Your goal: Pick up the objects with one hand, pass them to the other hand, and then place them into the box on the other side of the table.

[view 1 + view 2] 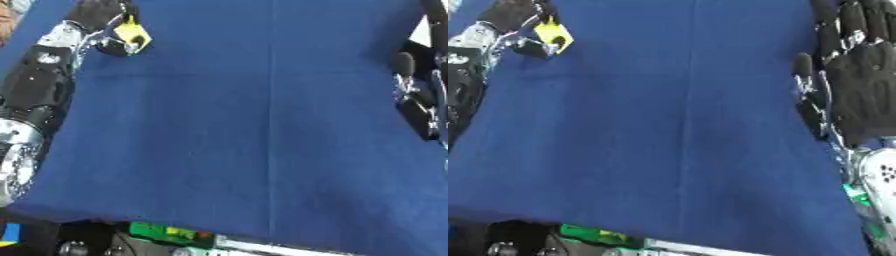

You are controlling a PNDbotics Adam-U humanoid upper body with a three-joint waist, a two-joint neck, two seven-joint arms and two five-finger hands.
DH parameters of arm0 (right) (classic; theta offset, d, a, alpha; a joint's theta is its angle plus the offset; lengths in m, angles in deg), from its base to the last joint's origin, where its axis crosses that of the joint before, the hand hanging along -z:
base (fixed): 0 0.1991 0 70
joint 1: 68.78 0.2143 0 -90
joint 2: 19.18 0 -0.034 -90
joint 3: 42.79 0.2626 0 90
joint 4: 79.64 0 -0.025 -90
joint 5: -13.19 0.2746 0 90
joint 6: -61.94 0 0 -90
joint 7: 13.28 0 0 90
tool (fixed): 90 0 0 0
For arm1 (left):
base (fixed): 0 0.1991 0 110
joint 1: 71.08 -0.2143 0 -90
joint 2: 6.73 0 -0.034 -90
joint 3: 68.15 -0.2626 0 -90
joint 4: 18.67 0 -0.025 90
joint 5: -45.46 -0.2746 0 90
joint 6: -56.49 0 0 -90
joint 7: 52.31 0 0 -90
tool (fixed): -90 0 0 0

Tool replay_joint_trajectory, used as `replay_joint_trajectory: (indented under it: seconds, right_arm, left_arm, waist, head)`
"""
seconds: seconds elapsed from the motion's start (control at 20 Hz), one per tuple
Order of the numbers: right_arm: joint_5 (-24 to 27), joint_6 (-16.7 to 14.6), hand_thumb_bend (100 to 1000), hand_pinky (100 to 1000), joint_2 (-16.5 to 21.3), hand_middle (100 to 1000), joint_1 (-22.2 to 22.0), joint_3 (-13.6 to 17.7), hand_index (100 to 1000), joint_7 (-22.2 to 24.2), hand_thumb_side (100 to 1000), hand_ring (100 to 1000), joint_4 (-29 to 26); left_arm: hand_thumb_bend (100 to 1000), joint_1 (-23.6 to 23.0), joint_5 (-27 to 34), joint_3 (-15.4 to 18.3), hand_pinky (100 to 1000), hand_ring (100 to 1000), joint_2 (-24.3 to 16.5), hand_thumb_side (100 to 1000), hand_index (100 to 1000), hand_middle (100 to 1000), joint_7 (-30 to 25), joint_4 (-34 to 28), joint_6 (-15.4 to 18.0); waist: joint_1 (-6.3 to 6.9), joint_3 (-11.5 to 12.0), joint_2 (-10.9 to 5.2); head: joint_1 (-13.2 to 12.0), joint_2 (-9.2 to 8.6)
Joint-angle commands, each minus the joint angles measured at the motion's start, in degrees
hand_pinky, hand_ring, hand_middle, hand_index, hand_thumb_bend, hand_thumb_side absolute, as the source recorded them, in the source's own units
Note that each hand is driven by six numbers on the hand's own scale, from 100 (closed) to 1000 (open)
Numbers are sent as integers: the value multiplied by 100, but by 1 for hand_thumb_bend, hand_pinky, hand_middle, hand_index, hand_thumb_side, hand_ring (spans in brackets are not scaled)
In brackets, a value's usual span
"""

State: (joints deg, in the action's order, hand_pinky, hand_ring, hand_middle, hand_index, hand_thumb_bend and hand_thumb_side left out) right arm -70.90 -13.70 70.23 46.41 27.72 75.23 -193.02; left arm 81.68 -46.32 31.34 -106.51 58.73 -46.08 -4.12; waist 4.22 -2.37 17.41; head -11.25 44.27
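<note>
My left hand point(98, 14) reaches to the far left of the blue table point(245, 125), fingers curled round a small yellow object point(133, 32) with a dark thumb tip in front of it. The object shows again in the right eye view as a yellow object point(553, 33) just below the left hand point(509, 12). At the right edge my right hand point(868, 85) rests open, its back facing the camera and fingers pointing up, holding nothing. No box shows in either view.
The black and silver left arm point(31, 95) runs along the table's left edge. Below the near edge of the cloth lies green and grey equipment point(171, 234).
</note>
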Motion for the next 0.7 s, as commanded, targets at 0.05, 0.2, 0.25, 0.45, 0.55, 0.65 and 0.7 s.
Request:
replay_joint_trajectory:
  seconds: [0.05,0.2,0.25,0.45,0.55,0.65,0.7]
  right_arm:
    - [3,5,100,919,97,993,39,34,1000,17,100,980,-121]
    - [-4,7,100,918,97,993,36,36,1000,23,100,981,-121]
    - [-5,9,100,917,95,993,36,37,1000,23,100,981,-121]
    - [-6,15,100,918,79,992,39,36,1000,22,100,982,-121]
    - [2,11,100,917,68,992,39,32,1000,15,100,982,-121]
    - [13,7,100,915,57,992,38,31,1000,4,100,983,-121]
    - [21,7,100,914,49,992,37,31,1000,-4,100,984,-121]
  left_arm:
    - [261,140,30,12,639,423,-222,221,498,378,-71,-74,15]
    - [346,138,48,33,690,512,-225,263,640,495,-175,-42,-81]
    - [384,136,52,34,721,574,-223,284,714,564,-226,-26,-129]
    - [445,116,64,32,788,712,-208,317,853,719,-488,101,-366]
    - [434,109,127,58,804,743,-197,311,883,754,-629,149,-488]
    - [390,96,239,89,807,751,-185,308,888,764,-721,177,-587]
    - [372,88,306,97,807,752,-181,311,886,764,-762,196,-623]
  waist:
    - [8,15,-175]
    - [20,12,-182]
    - [23,10,-183]
    - [30,-7,-178]
    - [29,-16,-172]
    - [26,-23,-163]
    - [24,-27,-157]
  head:
    - [-36,-15]
    - [-38,-15]
    - [-41,-15]
    - [-45,-15]
    - [-43,-15]
    - [-42,-15]
    - [-44,-15]
